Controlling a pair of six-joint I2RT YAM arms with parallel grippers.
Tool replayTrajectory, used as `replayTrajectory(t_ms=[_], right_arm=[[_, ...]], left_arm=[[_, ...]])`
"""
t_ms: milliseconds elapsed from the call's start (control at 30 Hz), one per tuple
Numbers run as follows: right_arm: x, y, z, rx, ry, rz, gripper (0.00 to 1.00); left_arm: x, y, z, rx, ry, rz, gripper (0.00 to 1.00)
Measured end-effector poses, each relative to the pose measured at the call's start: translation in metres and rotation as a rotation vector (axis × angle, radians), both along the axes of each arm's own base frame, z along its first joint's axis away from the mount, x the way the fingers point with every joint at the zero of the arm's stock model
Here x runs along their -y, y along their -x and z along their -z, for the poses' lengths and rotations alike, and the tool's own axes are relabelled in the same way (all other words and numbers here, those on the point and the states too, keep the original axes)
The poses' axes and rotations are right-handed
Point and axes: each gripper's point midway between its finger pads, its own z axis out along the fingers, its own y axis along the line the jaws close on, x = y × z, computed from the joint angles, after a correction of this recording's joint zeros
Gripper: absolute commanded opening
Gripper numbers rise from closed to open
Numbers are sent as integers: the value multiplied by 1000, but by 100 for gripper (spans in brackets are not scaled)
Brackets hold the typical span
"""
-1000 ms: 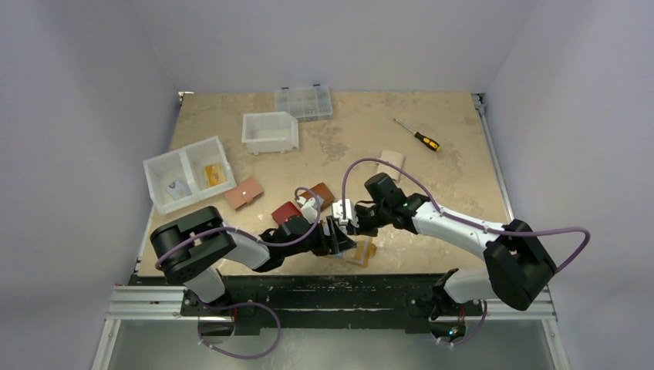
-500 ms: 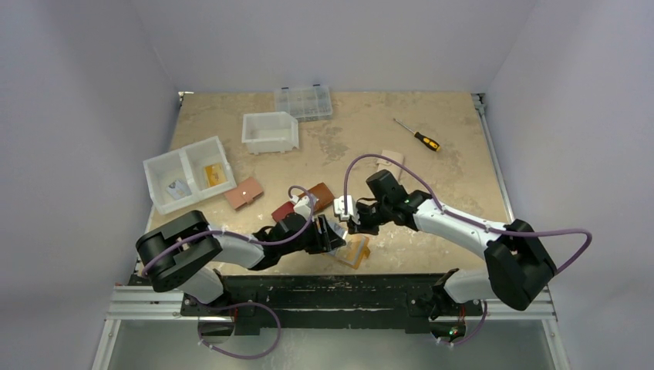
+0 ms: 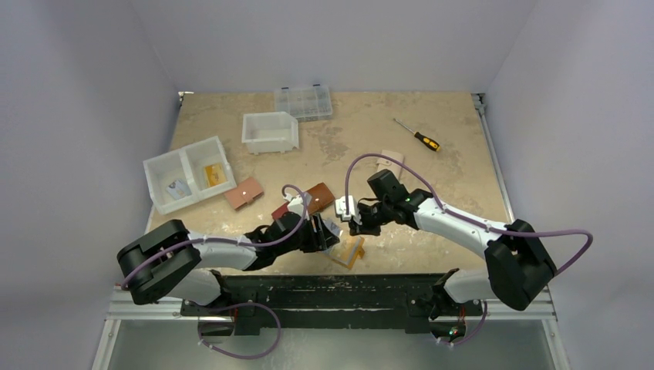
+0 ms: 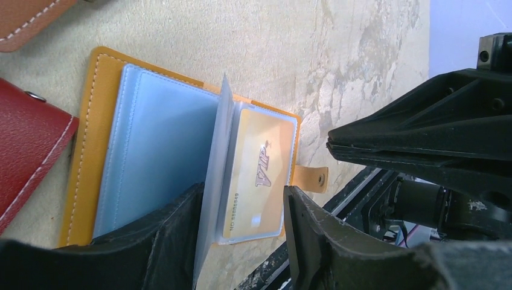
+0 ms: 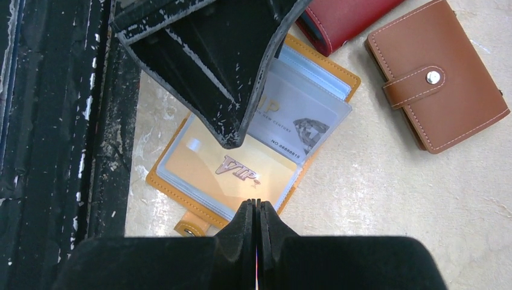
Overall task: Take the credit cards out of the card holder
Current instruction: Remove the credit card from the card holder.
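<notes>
Left gripper [image 4: 241, 196], jaws half-spread, straddles the card holder [image 4: 90, 109]'s upright clear sleeve [image 4: 214, 151], gold credit card [image 4: 259, 163] lengthwise between them, seemingly untouched; right gripper [image 5: 256, 208], pressed shut, hovers alongside.

Open mustard card holder [image 3: 348, 252] by the six-o'clock edge of the table [image 3: 347, 150], left gripper [image 3: 330, 234] at its ten o'clock, right gripper [image 3: 354, 227] at twelve, brown wallet [image 3: 320, 195] beyond toward eleven.

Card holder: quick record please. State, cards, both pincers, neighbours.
card holder: open flat, inside up
gold VIP card: in its clear sleeve, not out
silver card: sleeved on the next leaf
left pincer: open, fingers either side of a raised sleeve leaf
right pincer: shut, empty, above the holder's edge
neighbours: dark red wallet, brown wallet
</notes>
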Motion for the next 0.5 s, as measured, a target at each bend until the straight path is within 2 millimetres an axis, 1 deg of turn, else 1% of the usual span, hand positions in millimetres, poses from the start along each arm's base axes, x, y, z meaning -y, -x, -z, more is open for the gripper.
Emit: replayTrajectory(t_ms=[200,367,433,467,500], right_arm=[[3,3,2,-1,13,-15,0],[3,3,3,3,16,-23,0],[4,3,3,3,18,-25,0],[4,3,3,3,18,-26,0],[4,4,4,2,20,-27,0]], left_arm=[[-3,-2,-2,14,-31,-1,49],[-6,-4,0,20,-70,-4,42],[-7,-6,1,22,-86,-9,35],[-8,-7,0,26,-92,-12,27],[-9,-7,0,28,-100,-14,17]])
